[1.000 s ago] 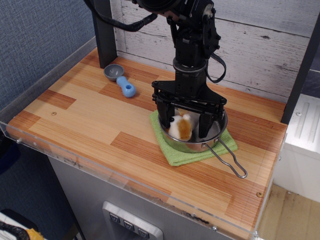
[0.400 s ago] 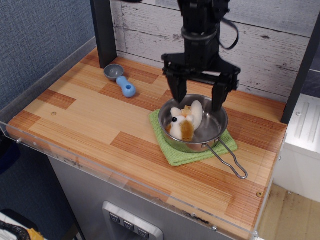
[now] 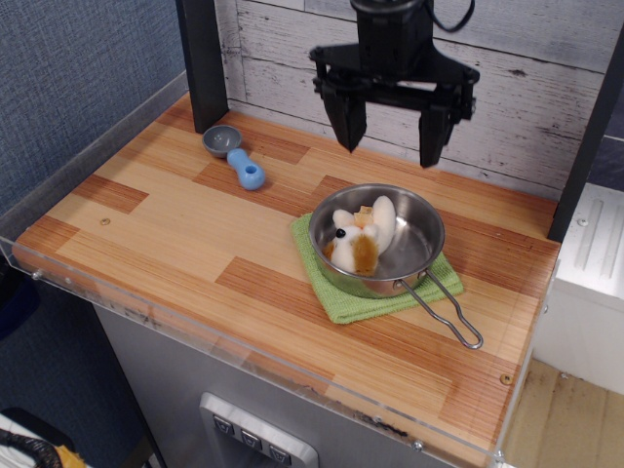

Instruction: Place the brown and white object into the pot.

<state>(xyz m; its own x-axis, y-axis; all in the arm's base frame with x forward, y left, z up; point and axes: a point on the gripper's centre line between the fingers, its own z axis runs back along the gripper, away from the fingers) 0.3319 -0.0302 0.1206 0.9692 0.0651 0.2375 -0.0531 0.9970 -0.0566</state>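
Note:
The brown and white object point(image 3: 360, 235), a small fluffy plush animal with a black bead nose, lies inside the pot point(image 3: 411, 246) on its left side. The pot is a shiny shallow steel pan with a wire handle point(image 3: 450, 314) pointing to the front right. It rests on a green cloth point(image 3: 336, 297). My gripper point(image 3: 390, 146) hangs open and empty well above the pot's far rim, its two black fingers spread wide.
A blue-and-grey plastic scoop point(image 3: 237, 158) lies at the back left of the wooden table point(image 3: 156, 224). A dark post point(image 3: 203, 58) stands behind it. A clear acrylic rim point(image 3: 195, 331) edges the table front. A white plank wall is behind.
The gripper let go of the plush inside the pot and rose straight up, open. The plush settled against the pot's left side.

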